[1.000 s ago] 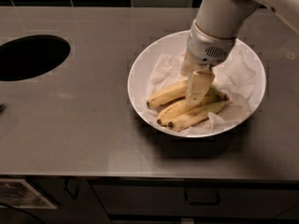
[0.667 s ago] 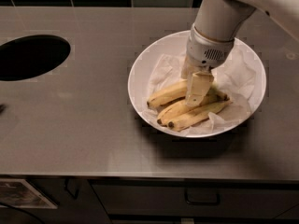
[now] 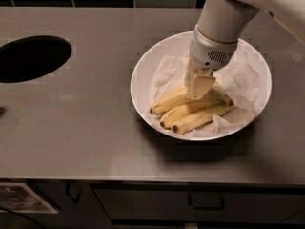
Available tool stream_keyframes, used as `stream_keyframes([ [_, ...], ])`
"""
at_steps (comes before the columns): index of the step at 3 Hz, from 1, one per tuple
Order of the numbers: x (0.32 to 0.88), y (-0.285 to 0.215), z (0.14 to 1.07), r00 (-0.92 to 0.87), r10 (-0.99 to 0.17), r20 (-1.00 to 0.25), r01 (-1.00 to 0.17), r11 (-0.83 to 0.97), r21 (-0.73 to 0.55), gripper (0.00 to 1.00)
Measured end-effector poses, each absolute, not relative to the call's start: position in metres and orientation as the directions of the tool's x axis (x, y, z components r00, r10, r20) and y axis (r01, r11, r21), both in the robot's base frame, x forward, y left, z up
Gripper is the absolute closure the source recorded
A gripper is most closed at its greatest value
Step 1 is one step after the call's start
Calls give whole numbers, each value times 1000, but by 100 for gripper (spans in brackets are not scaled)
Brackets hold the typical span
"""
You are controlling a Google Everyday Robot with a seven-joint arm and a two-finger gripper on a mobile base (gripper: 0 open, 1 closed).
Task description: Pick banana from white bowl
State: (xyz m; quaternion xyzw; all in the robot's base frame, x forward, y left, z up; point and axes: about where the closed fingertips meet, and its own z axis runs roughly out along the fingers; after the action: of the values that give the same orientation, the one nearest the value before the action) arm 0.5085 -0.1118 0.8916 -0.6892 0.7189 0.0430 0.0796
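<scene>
- Camera view: the gripper (image 3: 200,86) is lowered into the white bowl (image 3: 143,61), hanging from the pale arm (image 3: 224,18) that enters from the upper right of the picture.
- The jaws point down at the fruit. They are closing, but I cannot tell whether they are pinching anything, as only the near side shows.
- The bananas (image 3: 190,111), three lying side by side, sit directly under the jaws. Their dark-tipped ends reach away from the jaws toward the lower left of the picture, and the gripper's tip touches the uppermost one.
- A crumpled white paper sheet (image 3: 164,73) lines the bowl beneath the bananas, showing on both sides of the jaws.
- The bowl's rim rings the jaws on all sides.
- The bowl stands on a grey metal counter (image 3: 95,123).
- A dark round hole (image 3: 31,58) in the counter lies well apart from the jaws, toward the picture's left edge.
- A drawer handle (image 3: 206,204) shows on the front below the counter, nearer the camera than the jaws.
</scene>
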Motion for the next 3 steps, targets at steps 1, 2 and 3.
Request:
stream_keyframes([
  [1,509,-112,896,-36,-982,-187,-996,49,-68,100],
  [2,499,-117,916,-22,-973,-231,-990,54,-130,100],
  [3,484,-124,939,-3,-960,-282,-978,62,-200,100],
])
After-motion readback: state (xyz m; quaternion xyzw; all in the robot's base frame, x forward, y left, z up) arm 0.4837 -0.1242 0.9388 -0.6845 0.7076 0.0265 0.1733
